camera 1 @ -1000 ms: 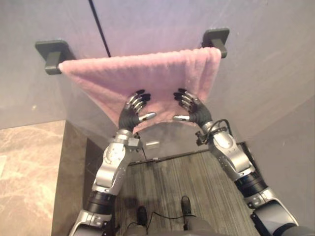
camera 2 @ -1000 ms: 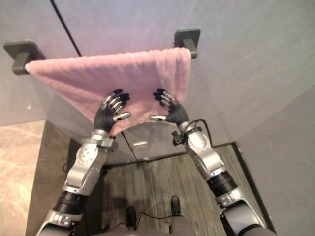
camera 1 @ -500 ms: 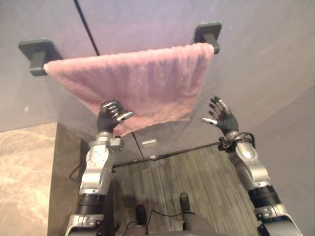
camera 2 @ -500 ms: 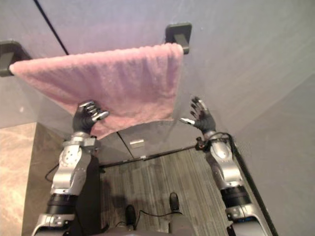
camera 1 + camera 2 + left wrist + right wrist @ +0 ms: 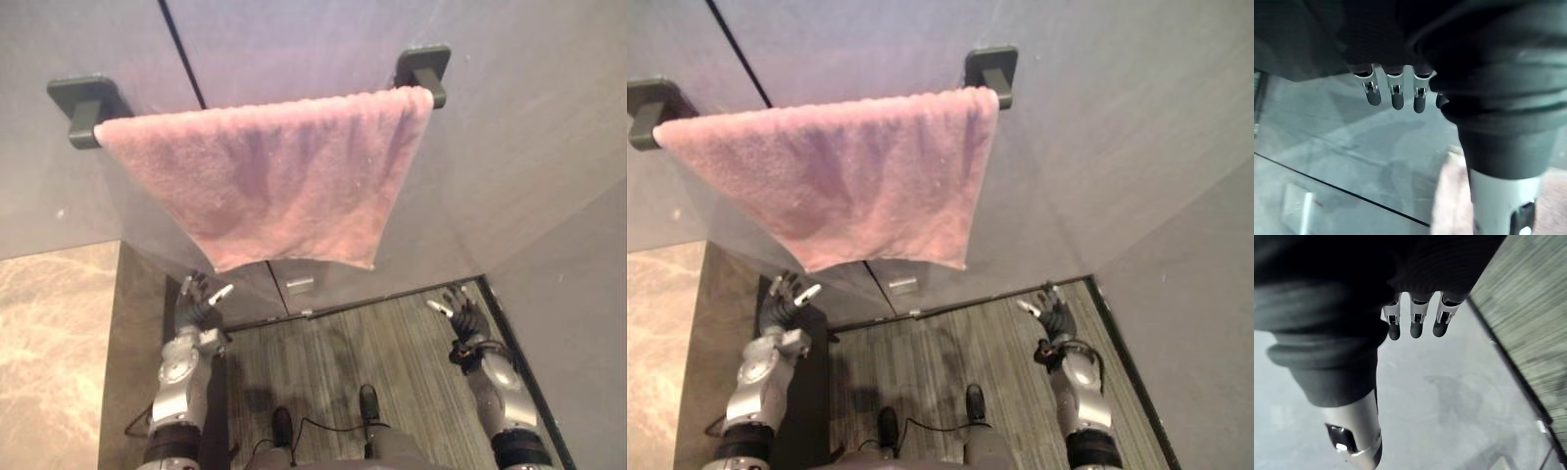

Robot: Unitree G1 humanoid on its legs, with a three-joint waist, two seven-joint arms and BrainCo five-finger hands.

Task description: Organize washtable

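Towel (image 5: 265, 191) hangs spread at 12 o'clock; this part seems done. Left robot hand (image 5: 199, 302) at 7 and right robot hand (image 5: 462, 315) at 5 o'clock are wide, empty.

There is one pink towel (image 5: 279, 181). Two dark wall brackets hold it up: the left bracket (image 5: 83, 103) and the right bracket (image 5: 423, 69). Two robot hands are low in the head views, the left hand (image 5: 196, 300) and the right hand (image 5: 462, 315). There is also one small silver plate (image 5: 301, 285) and one marble countertop (image 5: 49, 333).
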